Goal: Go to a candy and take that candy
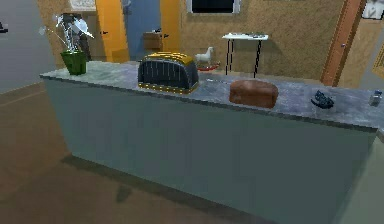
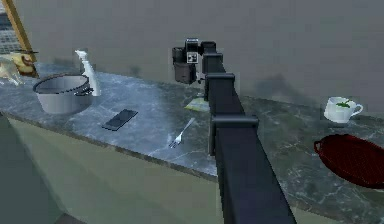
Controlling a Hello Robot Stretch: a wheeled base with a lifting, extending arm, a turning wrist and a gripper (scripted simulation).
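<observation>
- It was a home kitchen: a long stone-topped counter point(image 1: 215, 95) carried a toaster point(image 1: 167, 72) and a loaf of bread point(image 1: 253, 93), with a potted plant point(image 1: 73, 55) at its left end.
- In the arm side view, a stone worktop point(image 2: 150, 103) held a metal pot point(image 2: 62, 93), a fork point(image 2: 181, 133) and a white cup point(image 2: 343, 109).

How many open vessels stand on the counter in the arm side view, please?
3: metal pot, view's left; white cup and red dish, view's right; the arm may hide others.
</observation>
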